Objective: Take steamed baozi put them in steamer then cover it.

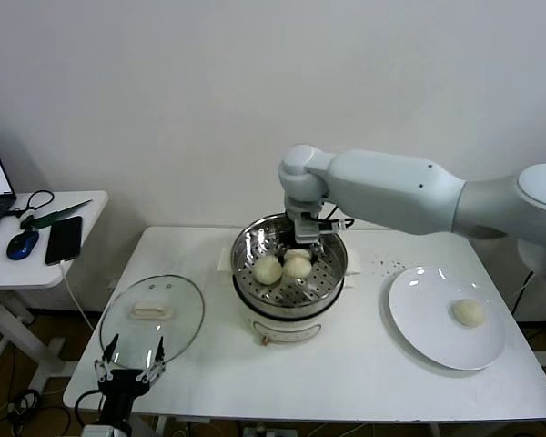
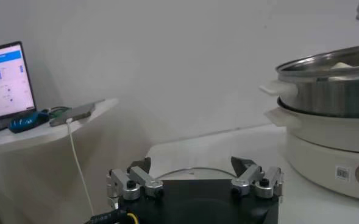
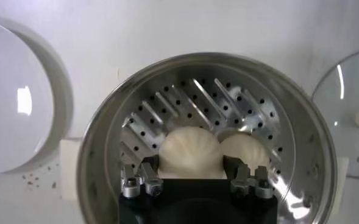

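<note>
The steamer (image 1: 291,296) stands mid-table. My right gripper (image 1: 302,244) reaches down into it. In the right wrist view the gripper (image 3: 190,163) has its fingers against both sides of a cream baozi (image 3: 190,146) above the perforated floor (image 3: 185,103). A second baozi (image 3: 247,152) lies beside the held one. The head view shows baozi (image 1: 268,269) in the pot and one baozi (image 1: 468,312) on the white plate (image 1: 428,309). The glass lid (image 1: 153,314) lies flat at the left. My left gripper (image 1: 127,364) is open and empty at the lid's near edge.
A low side table (image 1: 82,214) at far left holds a laptop, a blue mouse (image 1: 22,244) and a phone (image 1: 64,239). In the left wrist view the steamer (image 2: 325,91) stands to the side and the lid rim (image 2: 191,172) lies beyond the open gripper (image 2: 192,164).
</note>
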You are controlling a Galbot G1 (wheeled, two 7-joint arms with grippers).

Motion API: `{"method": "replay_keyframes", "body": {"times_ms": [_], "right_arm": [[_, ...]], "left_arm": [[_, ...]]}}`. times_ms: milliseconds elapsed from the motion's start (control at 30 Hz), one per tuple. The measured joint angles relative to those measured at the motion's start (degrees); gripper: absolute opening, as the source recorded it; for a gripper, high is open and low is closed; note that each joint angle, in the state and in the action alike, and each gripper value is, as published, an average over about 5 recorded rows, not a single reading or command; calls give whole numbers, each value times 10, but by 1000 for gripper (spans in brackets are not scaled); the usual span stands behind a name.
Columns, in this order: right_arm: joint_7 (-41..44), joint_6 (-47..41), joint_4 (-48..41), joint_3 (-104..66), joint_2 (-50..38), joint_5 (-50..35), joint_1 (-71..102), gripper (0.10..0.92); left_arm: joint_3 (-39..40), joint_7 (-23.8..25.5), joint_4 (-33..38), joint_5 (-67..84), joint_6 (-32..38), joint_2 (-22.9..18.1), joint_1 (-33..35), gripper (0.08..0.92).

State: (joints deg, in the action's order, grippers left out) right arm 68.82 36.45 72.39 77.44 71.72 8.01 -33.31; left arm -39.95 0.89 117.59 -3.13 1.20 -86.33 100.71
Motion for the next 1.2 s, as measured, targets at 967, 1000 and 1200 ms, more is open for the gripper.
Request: {"method": "replay_keyframes", "body": {"times_ms": [967,1000,1200], "right_arm": [[-9,-2,15,3,-19,6,12,823],[-11,-2,14,0,-22,7,10,823],[-37,-17,8,-6,-51,5,-12,823]], "left_arm": [[1,-2,-13,3,0,-2,-5,823],[1,-2,-13,3,0,-2,-5,823],[1,-2,-15,3,0,0,-6,823]]}}
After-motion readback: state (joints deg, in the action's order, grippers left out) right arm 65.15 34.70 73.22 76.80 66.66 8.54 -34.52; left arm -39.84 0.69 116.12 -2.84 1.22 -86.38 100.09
